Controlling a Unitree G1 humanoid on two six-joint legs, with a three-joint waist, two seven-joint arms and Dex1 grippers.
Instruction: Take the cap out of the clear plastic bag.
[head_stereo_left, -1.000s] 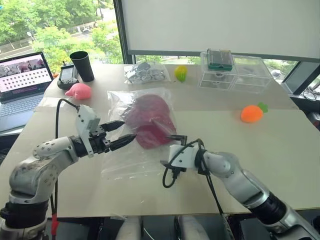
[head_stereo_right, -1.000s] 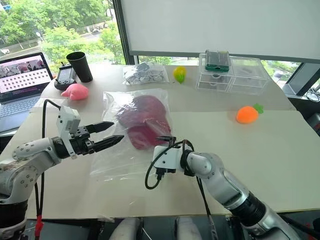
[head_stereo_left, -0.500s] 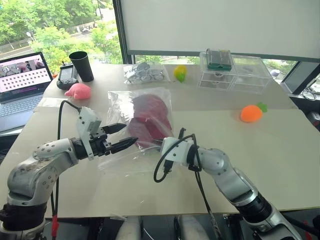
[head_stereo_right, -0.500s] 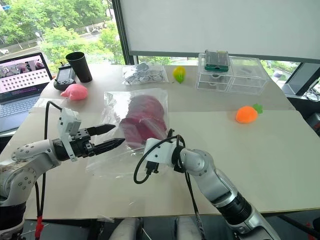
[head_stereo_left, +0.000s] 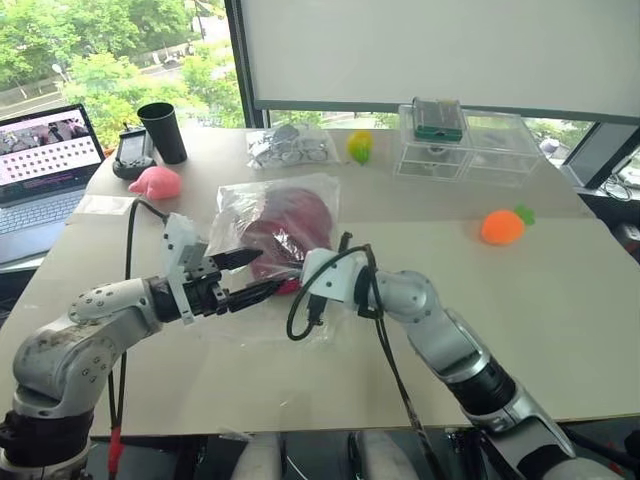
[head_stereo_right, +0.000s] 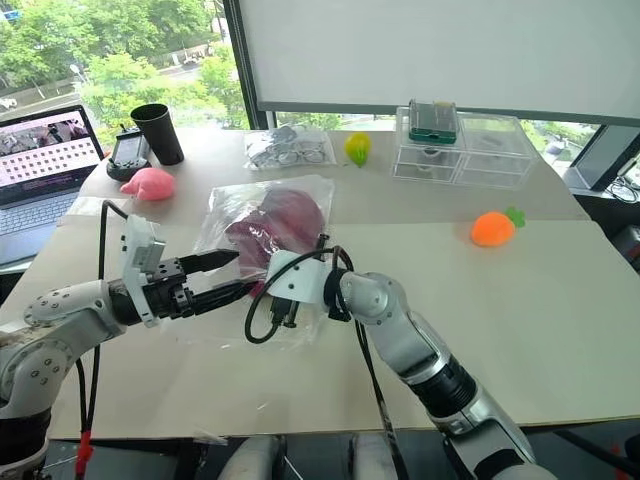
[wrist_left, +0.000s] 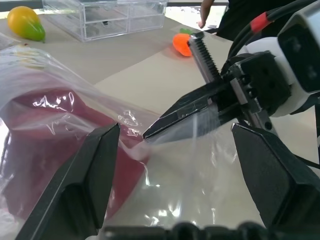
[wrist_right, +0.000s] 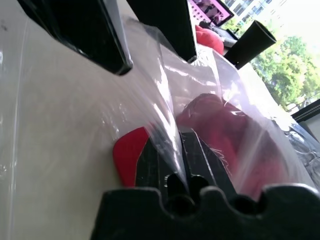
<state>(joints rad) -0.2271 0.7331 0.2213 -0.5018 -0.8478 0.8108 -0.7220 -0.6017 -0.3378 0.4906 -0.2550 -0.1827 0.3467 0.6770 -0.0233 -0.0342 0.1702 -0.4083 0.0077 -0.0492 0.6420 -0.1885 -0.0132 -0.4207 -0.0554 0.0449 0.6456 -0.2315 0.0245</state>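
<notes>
The cap (head_stereo_left: 285, 228), dark red, is seen inside the clear plastic bag (head_stereo_right: 262, 222) on the table (head_stereo_left: 420, 330), between the two grippers. The right gripper (wrist_left: 150, 134) is reached in from the right, roughly level, with its fingers pinched together on a fold of the bag's film near the cap's brim; the film is drawn up into a ridge there. The left gripper (head_stereo_left: 250, 275) is held level, pointing toward the bag, with its fingers spread apart and nothing between them except loose film lying below. The bag is crinkled and glossy, bunched around the cap.
</notes>
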